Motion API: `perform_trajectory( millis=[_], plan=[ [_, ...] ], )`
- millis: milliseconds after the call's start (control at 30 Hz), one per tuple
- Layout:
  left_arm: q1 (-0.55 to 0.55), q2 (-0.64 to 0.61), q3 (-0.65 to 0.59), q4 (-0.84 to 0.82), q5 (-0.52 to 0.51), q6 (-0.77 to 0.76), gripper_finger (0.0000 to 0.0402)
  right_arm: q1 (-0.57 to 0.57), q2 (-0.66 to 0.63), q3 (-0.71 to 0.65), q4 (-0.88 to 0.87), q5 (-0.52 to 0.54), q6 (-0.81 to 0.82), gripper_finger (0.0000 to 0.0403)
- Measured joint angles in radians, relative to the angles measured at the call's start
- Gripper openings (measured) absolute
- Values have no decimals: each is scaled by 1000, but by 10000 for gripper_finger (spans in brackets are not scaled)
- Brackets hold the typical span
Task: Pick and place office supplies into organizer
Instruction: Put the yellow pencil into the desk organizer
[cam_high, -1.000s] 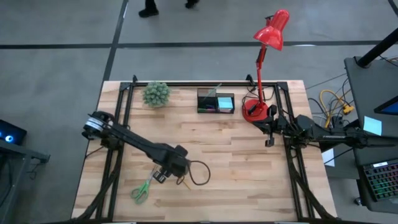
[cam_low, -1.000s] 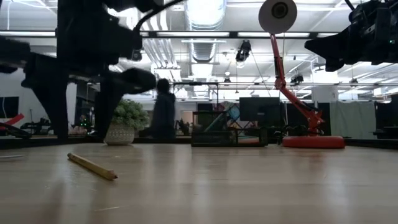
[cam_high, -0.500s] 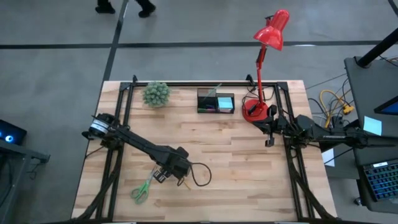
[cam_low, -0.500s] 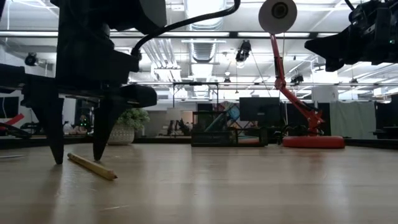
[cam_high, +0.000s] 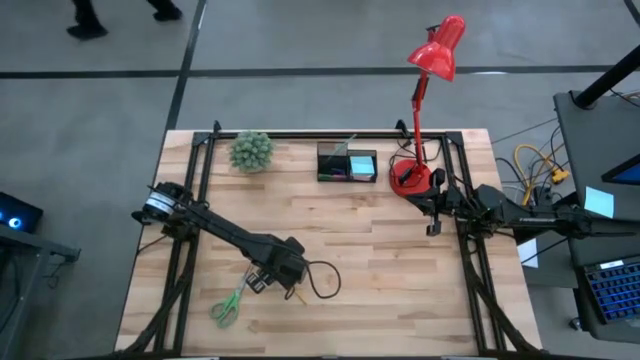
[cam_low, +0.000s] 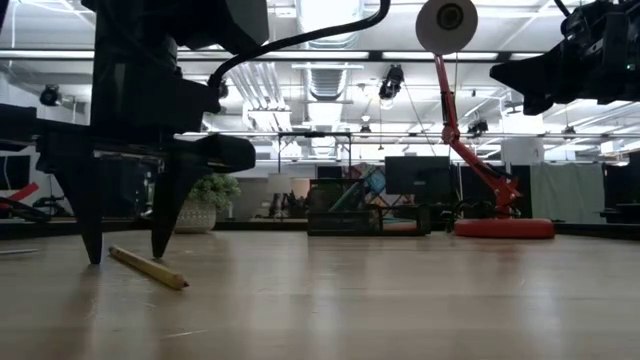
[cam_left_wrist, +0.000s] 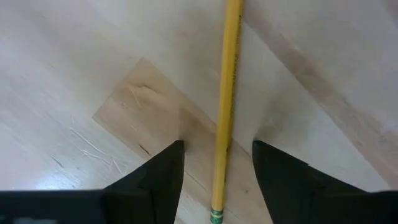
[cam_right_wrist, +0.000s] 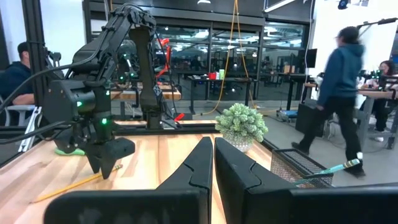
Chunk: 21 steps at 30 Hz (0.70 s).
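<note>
Having dropped since a second ago, left hand (cam_low: 125, 255) now straddling yellow wooden pencil (cam_left_wrist: 225, 106), fingers spread, tips touching pale wooden surface (cam_high: 380, 260) | pencil lying flat between fingers, ungripped | right hand (cam_right_wrist: 213, 163) waiting pressed together at right edge, beside red desk lamp (cam_high: 425, 110) | black mesh organizer (cam_high: 347, 163) well apart at back

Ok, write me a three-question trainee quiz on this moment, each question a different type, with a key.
1. True or false: the yellow pencil lies between the open fingers of the left gripper.
2. Which item lies nearest that gripper besides the pencil? A) scissors B) potted plant C) red lamp
3. Fill in: the right gripper is ____.

Key: 1 true; 2 A; 3 shut.
</note>
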Motion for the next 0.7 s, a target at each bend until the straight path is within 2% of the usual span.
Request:
perform_trajectory(
  millis=[133,600,700],
  plan=[
    [0,1,-1,4,8,1,153,0,0,0,0,0,-1,9],
    [3,6,-10,69,26,-1,13,0,0,0,1,0,-2,9],
    [6,5,-22,80,30,-2,8,0,0,0,1,0,-2,8]
  ],
)
